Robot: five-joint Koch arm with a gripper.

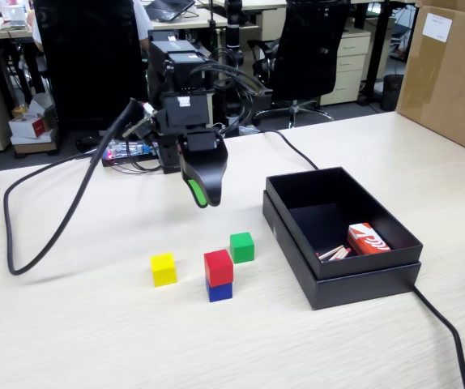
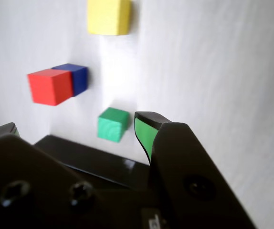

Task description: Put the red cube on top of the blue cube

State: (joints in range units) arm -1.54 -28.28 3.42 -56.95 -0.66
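Red cube (image 1: 218,266) sits squarely on top of the blue cube (image 1: 219,290), out on the pale table (image 1: 95,332). Green cube (image 1: 242,247) just beside the stack, yellow cube (image 1: 164,269) a little apart on the other side. The gripper (image 1: 202,194) hangs above and behind them, holding nothing; how wide its fingers stand, I can't tell. In the black box (image 1: 342,279), a red-and-white carton (image 1: 368,239), print unreadable.

Blue cube (image 1: 219,290) mostly hidden beneath the red cube (image 1: 218,266); gripper (image 2: 79,138) cut off by the wrist view's bottom edge, jaw gap unreadable; box's (image 1: 354,279) small contents too tiny to identify.
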